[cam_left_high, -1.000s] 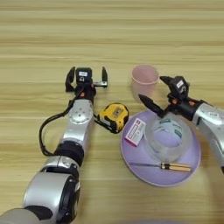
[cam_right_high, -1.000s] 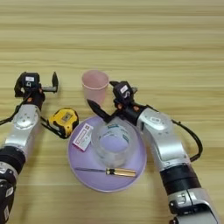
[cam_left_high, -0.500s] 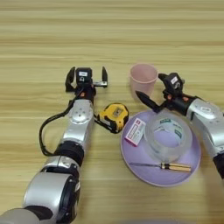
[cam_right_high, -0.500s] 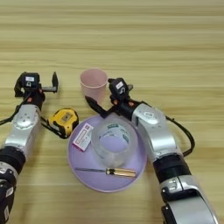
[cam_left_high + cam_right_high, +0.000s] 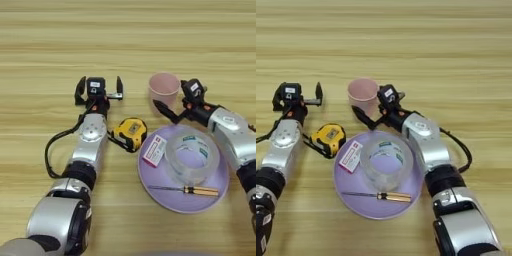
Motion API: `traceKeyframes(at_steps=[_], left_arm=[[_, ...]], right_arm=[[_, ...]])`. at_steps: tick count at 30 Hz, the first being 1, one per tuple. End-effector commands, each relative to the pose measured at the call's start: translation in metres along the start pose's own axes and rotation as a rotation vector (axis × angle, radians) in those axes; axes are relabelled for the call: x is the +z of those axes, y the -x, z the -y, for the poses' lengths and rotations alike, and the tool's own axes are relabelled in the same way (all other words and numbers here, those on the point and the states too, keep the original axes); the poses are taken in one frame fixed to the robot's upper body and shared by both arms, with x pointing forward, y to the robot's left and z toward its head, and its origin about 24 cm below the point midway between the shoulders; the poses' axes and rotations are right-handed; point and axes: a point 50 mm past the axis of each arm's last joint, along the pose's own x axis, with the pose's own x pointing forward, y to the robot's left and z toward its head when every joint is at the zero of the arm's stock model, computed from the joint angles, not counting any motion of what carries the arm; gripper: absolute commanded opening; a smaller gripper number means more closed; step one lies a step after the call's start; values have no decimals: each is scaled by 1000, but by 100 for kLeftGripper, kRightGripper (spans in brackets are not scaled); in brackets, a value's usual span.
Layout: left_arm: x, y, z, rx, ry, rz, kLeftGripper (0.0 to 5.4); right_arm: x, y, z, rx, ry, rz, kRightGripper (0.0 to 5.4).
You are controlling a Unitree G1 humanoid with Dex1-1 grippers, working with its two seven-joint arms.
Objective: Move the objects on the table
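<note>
The small pale pink cup [image 5: 164,89] stands upright on the wooden table [image 5: 125,35], just beyond the plate. My right gripper [image 5: 180,98] is open right beside it; its near finger [image 5: 164,111] lies along the cup's near side at the base. The clear tape roll [image 5: 192,158] lies flat on a purple plate [image 5: 167,201]. Left of the plate sits the yellow-and-black tape measure [image 5: 131,133]. Beyond the tape measure, my left gripper [image 5: 99,90] rests open, holding nothing.
On the plate, a pink-and-white card [image 5: 155,150] lies at the left and a screwdriver [image 5: 192,190] with an orange handle lies at the front. A black cable [image 5: 50,155] loops beside my left forearm.
My right gripper has moved left and a little further away, closing in on the pink cup. The cup has shifted slightly left and away; the plate's contents and my left arm have stayed put.
</note>
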Motion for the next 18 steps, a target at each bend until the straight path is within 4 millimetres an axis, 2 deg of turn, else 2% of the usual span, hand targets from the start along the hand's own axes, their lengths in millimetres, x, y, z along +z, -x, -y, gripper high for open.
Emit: traceKeyframes(at_steps=[1,18], left_arm=[[2,-1,3,-4,1,6,540],[3,-1,4,-4,2,8,540]], right_arm=[[7,-6,-1,20,20,16,536],[5,-15,1,13,13,13,536]])
